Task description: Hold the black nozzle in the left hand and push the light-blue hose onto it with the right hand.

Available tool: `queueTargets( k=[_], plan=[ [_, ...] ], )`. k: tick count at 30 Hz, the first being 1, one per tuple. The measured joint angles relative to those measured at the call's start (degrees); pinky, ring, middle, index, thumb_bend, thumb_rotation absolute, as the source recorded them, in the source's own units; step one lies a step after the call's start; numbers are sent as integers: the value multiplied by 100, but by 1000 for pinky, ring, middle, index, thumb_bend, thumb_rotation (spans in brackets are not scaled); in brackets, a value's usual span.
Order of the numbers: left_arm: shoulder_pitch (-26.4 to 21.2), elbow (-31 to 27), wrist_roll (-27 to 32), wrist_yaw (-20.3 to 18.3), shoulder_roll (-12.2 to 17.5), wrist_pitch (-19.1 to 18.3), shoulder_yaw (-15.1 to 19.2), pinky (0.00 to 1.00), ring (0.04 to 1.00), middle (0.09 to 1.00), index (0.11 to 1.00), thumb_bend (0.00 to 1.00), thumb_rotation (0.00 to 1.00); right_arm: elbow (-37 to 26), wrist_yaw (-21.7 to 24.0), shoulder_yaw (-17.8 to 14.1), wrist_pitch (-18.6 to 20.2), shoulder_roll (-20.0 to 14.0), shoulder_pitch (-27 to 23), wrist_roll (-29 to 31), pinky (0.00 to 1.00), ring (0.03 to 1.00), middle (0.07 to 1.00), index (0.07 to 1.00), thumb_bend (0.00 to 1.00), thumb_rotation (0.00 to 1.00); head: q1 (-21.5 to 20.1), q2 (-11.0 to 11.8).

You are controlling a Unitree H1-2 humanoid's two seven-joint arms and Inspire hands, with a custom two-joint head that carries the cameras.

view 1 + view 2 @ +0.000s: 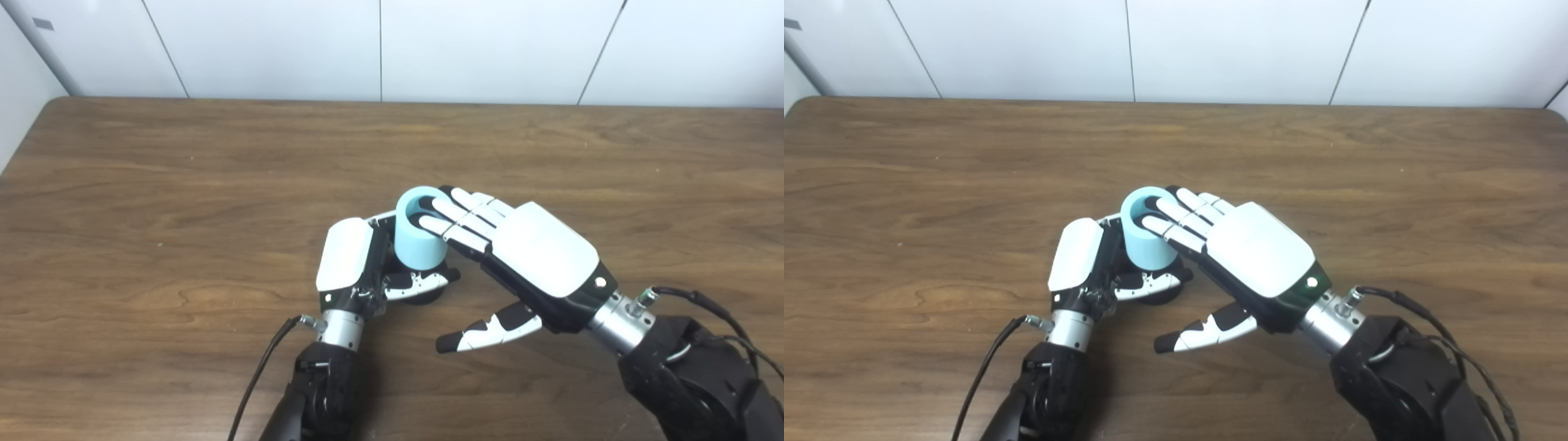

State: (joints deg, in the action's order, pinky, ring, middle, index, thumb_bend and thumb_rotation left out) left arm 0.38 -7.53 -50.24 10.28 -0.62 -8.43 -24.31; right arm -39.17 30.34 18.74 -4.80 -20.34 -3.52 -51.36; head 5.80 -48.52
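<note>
White wall panels (380, 49) close off the far side of a brown wood-grain table (184, 184), and both hands meet near its middle. Standing upright there is the light-blue hose (419, 239), a short, thick, matte tube with its open mouth facing up and a darker teal inside. Its lower end sits on the black nozzle (425, 297), of which only a dark rounded sliver shows beneath the hose and the left thumb; its shape is hard to make out, and whether the hose is fully seated on it cannot be told.

At the hose's left side, the left hand (352, 263) is curled in, its thumb crossing in front at the base where hose and nozzle meet, so it seems to grip the nozzle there. Its fingers are mostly hidden behind the hose.

From the right, the right hand (527, 257) reaches in with straight, nearly flat fingers (456, 217) lying over the hose's rim, their tips covering part of the opening. Its thumb (487, 331) sticks out well apart from the hose, touching nothing, so this hand presses rather than clasps. Both forearms are cut off by the bottom edge.
</note>
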Motion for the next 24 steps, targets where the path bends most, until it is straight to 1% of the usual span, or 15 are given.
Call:
queueTargets(
  k=[3, 4, 8, 11, 13, 15, 18, 20, 24],
  plan=[
    [0, -2, 0, 0, 0, -4, 0, 502, 526, 496, 483, 521, 0, 4, -6, 2, 7, -10, -7, 26, 896, 951, 932, 881, 586, 759, 0, 9],
    [0, -2, 0, 1, 0, -4, 0, 497, 515, 480, 486, 522, 0, 4, -6, 1, 12, -17, -9, 39, 902, 949, 933, 881, 585, 758, 0, 9],
    [0, -2, -1, 12, 0, 0, -1, 506, 518, 491, 484, 522, 0, -62, 50, -24, 107, -41, -60, 113, 913, 959, 935, 889, 585, 792, -9, 35],
    [0, 0, 10, 12, 1, 21, -5, 513, 524, 494, 483, 522, 0, -238, 312, -102, 290, -40, -135, 274, 937, 978, 952, 902, 575, 840, -18, 44],
    [0, 4, 29, 12, 2, 29, -4, 510, 522, 494, 483, 522, 0, -356, 568, -161, 472, -38, -216, 393, 929, 969, 948, 900, 570, 853, -18, 53],
    [0, 8, 45, 13, 1, 34, -4, 511, 525, 500, 482, 522, 0, -513, 894, -238, 678, -33, -355, 492, 912, 968, 948, 906, 561, 889, -9, 79],
    [0, 6, 72, 6, 1, 34, -6, 517, 536, 508, 480, 521, 0, -771, 1261, -386, 943, 6, -619, 569, 894, 946, 932, 895, 551, 878, -9, 79],
    [-1, 6, 73, 4, 2, 33, -10, 523, 542, 516, 476, 520, 0, -898, 1371, -476, 1063, 40, -784, 655, 894, 942, 932, 895, 551, 804, -35, 97],
    [-3, 6, 75, -12, 2, 29, -12, 522, 543, 520, 475, 519, 0, -1235, 1434, -513, 1135, 155, -1009, 946, 883, 939, 937, 895, 561, 772, -26, 114]
  ],
)
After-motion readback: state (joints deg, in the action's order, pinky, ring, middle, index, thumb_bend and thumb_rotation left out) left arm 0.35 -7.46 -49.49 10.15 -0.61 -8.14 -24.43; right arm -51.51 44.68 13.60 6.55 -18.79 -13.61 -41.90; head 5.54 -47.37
